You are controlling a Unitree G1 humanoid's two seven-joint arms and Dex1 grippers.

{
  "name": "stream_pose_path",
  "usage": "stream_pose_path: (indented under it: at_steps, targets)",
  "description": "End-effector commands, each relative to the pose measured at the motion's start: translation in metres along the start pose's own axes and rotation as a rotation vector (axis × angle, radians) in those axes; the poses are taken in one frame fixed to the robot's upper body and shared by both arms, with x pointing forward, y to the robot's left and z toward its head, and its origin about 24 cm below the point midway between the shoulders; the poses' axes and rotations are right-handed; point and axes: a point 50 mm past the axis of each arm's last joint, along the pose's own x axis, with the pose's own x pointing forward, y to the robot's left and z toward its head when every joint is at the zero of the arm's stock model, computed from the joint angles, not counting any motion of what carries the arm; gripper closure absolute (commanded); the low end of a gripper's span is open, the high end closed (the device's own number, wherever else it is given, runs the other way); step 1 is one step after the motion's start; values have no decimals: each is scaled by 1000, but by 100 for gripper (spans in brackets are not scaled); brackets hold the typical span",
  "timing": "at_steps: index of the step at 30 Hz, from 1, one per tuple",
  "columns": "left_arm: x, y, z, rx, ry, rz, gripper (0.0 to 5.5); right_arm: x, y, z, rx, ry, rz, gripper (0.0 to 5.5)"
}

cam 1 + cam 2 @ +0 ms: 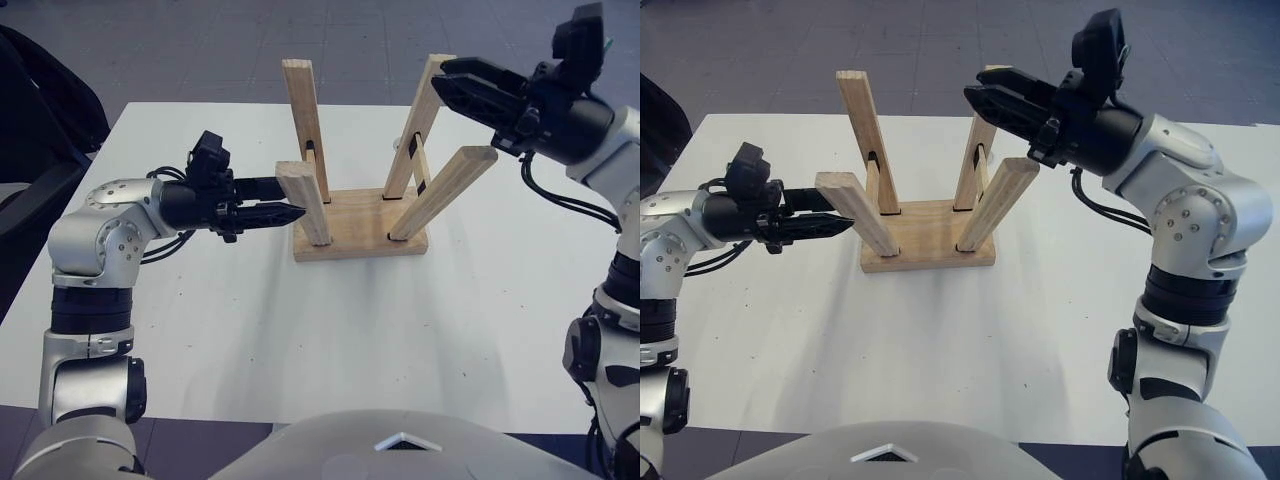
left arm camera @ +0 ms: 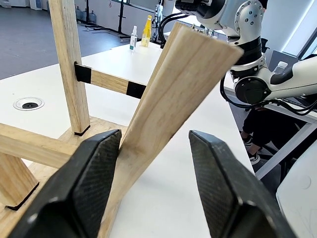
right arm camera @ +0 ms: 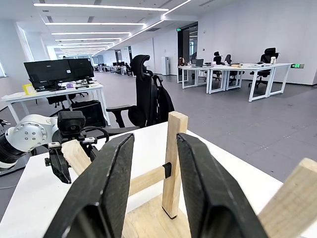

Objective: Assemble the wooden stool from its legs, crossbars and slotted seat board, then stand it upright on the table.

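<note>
The wooden stool lies upside down on the white table, its seat board (image 1: 360, 243) flat and four legs pointing up. My left gripper (image 1: 292, 200) is open, and the near-left leg (image 2: 168, 99) stands between its fingers (image 2: 89, 188), against one pad and apart from the other. My right gripper (image 1: 441, 74) is open and holds nothing; it hangs beside the top of the far-right leg (image 1: 420, 120). A crossbar (image 2: 106, 82) with black ends joins the far-left leg (image 1: 305, 110) to its neighbour. The near-right leg (image 1: 445, 190) leans outward.
The table (image 1: 300, 340) has free room in front of the stool and on both sides. A cable grommet (image 2: 29, 103) is set in the tabletop beyond the stool. A dark chair (image 1: 30, 120) stands off the table's left edge.
</note>
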Motion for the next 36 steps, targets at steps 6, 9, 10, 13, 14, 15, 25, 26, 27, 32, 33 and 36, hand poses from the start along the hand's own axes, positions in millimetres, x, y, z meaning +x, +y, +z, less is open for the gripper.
stream_pose_path:
  at_steps: [6, 9, 10, 13, 14, 15, 25, 26, 27, 32, 33, 36]
  targets:
    - [0, -4, -6, -10, 10, 12, 296, 0, 40, 130, -207, -449, 141, 393]
    - [1, -5, -6, -15, 9, 10, 296, 10, 34, 112, -164, -359, 119, 393]
    - [1, -5, -7, -16, 10, 10, 296, 18, 32, 89, -117, -274, 123, 393]
    - [2, -6, -8, -20, 9, 13, 296, 21, 23, -31, 87, 150, 109, 393]
    - [2, -6, -9, -21, 8, 15, 296, 11, 23, -70, 156, 277, 105, 393]
    - [2, -5, -9, -21, 7, 15, 296, 0, 24, -103, 201, 392, 87, 393]
    - [1, -5, -10, -25, 7, 25, 296, 26, 28, -7, 100, -2, 144, 393]
    - [1, -5, -10, -24, 6, 25, 296, 24, 34, 8, 80, -58, 171, 393]
    - [1, -4, -10, -24, 5, 26, 296, 22, 39, 23, 59, -115, 195, 393]
    - [-4, -5, -8, -21, -7, 48, 296, -5, 16, 83, -45, -292, 45, 393]
    - [-5, -5, -6, -18, -9, 55, 296, -13, 5, 83, -66, -266, -18, 393]
    - [-11, -4, -5, -15, -2, 79, 296, -46, -33, 58, -69, -127, -173, 393]
